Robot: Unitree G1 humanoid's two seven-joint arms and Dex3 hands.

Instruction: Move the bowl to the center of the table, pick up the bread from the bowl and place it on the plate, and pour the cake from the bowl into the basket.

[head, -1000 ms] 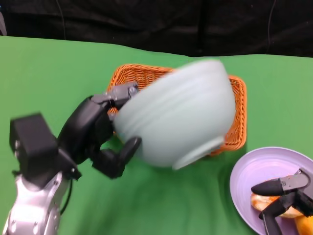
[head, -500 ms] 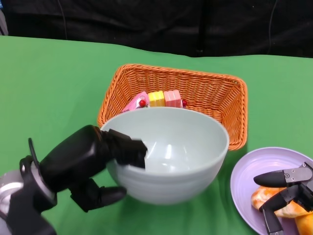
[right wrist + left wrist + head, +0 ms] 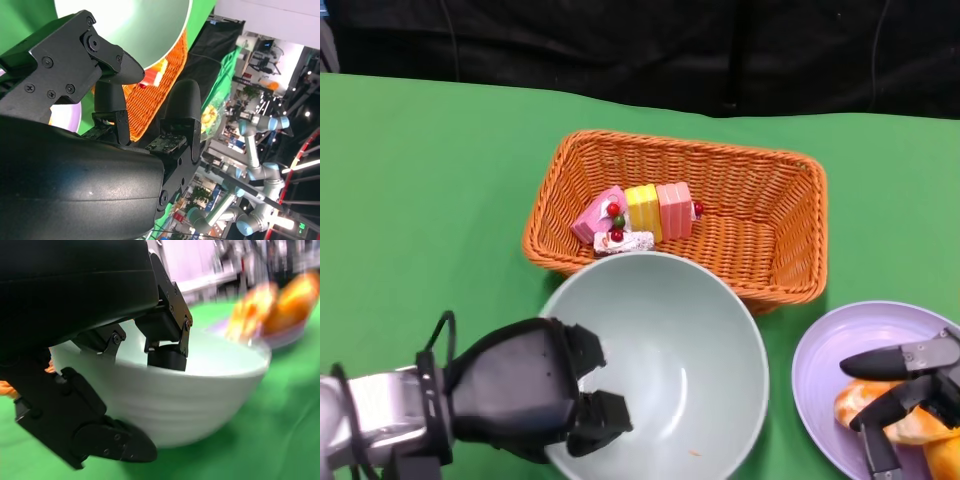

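My left hand (image 3: 535,400) grips the near-left rim of the pale green bowl (image 3: 680,350), fingers inside and thumb outside. The bowl (image 3: 200,385) is upright, empty, in front of the orange wicker basket (image 3: 760,200). Pink and yellow cake pieces (image 3: 632,216) lie in the basket. At the lower right, bread (image 3: 910,425) rests on the purple plate (image 3: 840,350). My right hand (image 3: 910,385) hovers over that bread with fingers apart, holding nothing. The right wrist view shows the bowl's rim (image 3: 150,30) and the basket (image 3: 150,95) beyond my right hand's fingers (image 3: 112,57).
A green cloth (image 3: 430,190) covers the table, with a black curtain behind its far edge. An orange item (image 3: 942,458) lies on the plate beside the bread.
The bowl has gone from tipped over the basket to upright, and my left hand has drawn it back toward me, down in front of the basket. The cake now lies in the basket.
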